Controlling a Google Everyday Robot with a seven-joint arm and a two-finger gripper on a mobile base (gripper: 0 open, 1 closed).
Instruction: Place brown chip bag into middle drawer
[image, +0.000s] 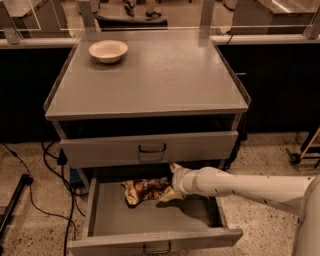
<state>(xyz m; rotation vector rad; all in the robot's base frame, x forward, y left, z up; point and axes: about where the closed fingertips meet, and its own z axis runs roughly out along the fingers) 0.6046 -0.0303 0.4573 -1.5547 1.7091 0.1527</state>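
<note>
The middle drawer (150, 227) of the grey cabinet is pulled open. The brown chip bag (142, 190), crinkled with tan ends, lies inside it near the back, left of centre. My gripper (169, 189) reaches in from the right on the white arm (240, 186) and sits at the bag's right end, touching it. The fingers are spread apart and show past the wrist.
A cream round bowl (108, 50) stands at the back left of the cabinet top (150, 75). The top drawer (150, 148) above is closed, just over my wrist. Cables (55, 165) and a dark stand leg lie on the floor to the left.
</note>
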